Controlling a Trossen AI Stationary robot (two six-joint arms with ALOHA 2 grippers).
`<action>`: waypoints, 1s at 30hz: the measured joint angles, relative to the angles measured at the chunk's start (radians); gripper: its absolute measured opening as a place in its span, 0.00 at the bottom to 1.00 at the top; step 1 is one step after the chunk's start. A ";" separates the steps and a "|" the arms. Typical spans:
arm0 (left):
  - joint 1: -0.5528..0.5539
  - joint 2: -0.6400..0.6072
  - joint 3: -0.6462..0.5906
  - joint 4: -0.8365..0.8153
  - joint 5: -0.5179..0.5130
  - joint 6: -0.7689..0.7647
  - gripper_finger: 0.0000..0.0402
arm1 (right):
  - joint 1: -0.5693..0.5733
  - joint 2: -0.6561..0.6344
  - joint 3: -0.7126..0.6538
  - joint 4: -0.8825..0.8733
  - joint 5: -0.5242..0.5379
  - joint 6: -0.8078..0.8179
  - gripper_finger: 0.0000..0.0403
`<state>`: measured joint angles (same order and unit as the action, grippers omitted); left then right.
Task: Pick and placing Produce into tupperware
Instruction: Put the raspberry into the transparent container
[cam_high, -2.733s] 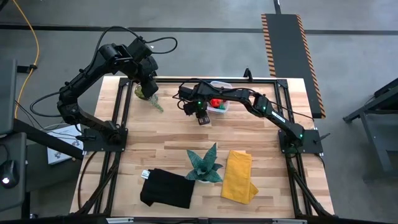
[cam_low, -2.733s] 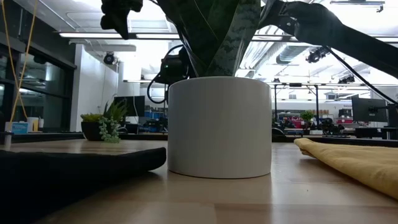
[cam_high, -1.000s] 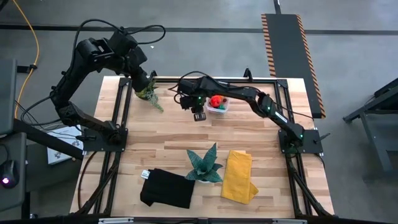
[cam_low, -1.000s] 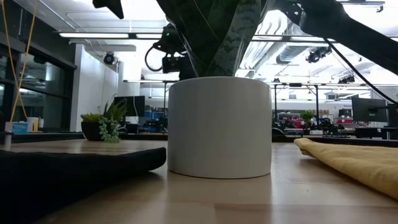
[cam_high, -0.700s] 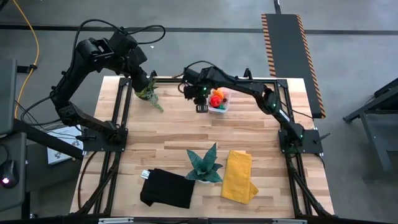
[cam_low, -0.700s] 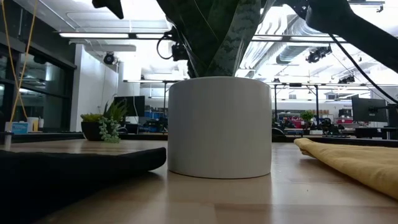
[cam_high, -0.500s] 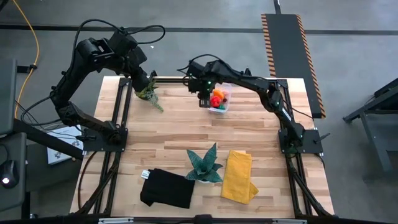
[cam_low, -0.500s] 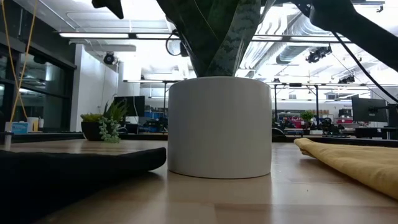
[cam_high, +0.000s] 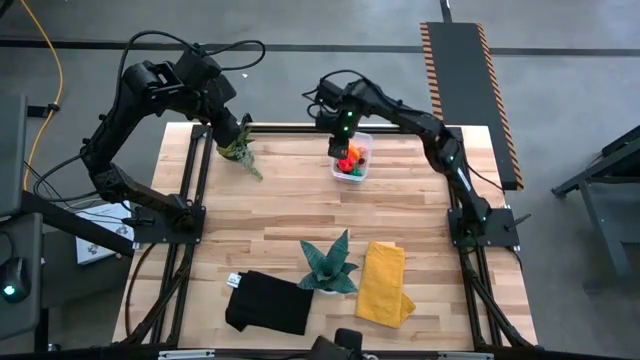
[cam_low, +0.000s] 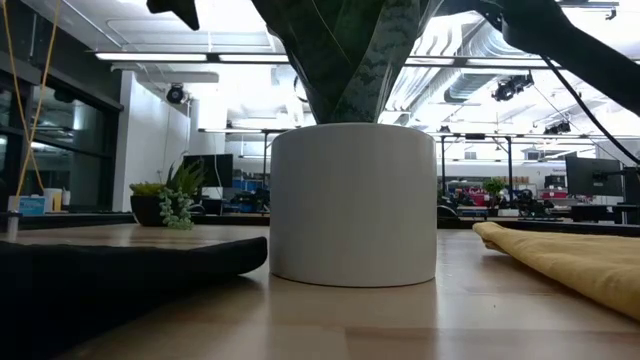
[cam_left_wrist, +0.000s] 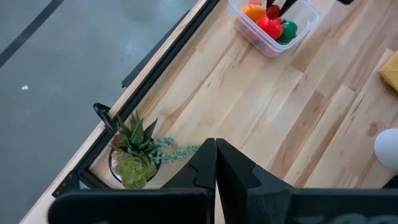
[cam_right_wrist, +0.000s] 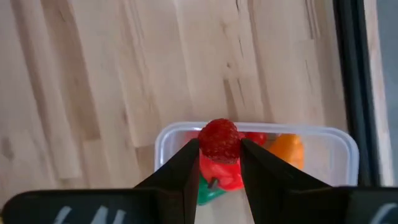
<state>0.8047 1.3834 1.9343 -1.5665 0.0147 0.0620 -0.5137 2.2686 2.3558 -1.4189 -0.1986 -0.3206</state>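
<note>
Right claw (cam_right_wrist: 219, 163) pinches a small red berry (cam_right_wrist: 219, 139) between its two fingers, jaws part-open around it, and hangs directly above the tub (cam_right_wrist: 339, 146). In the high view that claw (cam_high: 344, 150) sits at about 12 o'clock on the tabletop (cam_high: 300, 205), over the tub (cam_high: 362, 172), which stands near the far edge. Red, orange and green pieces already lie inside the tub.

Left claw (cam_left_wrist: 215, 163) is fully shut on nothing, held high at about 10 o'clock above the small potted plant (cam_left_wrist: 134, 155).

The berry looks tiny, light and rigid, likely hard plastic with a bumpy skin that gives the fingers some bite. A round piece this small can squirt sideways if squeezed off-centre, so the hold is best across its widest part, as it appears now. The tub is thin, clear and light, and would probably slide or tip if a finger caught its rim; lowering the berry straight into the middle seems safest.

Compared with a second ago, the right arm has mainly lifted, with a small shift toward the far edge. The left arm, the teal plant (cam_high: 330, 262), the yellow cloth (cam_high: 384, 283) and the black cloth (cam_high: 268, 303) have not shifted.
</note>
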 joint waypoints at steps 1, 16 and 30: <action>0.000 0.000 0.000 0.000 0.000 0.000 0.00 | -0.009 -0.003 0.000 0.003 -0.020 0.005 0.23; 0.000 0.000 0.000 0.052 0.024 -0.017 0.00 | -0.134 -0.179 0.000 0.001 -0.053 0.007 0.23; 0.000 0.000 0.000 0.108 0.049 -0.033 0.00 | -0.191 -0.264 -0.051 0.032 -0.176 0.007 0.23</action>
<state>0.8043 1.3834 1.9345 -1.4585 0.0633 0.0288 -0.7048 2.0043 2.3049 -1.3865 -0.3747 -0.3134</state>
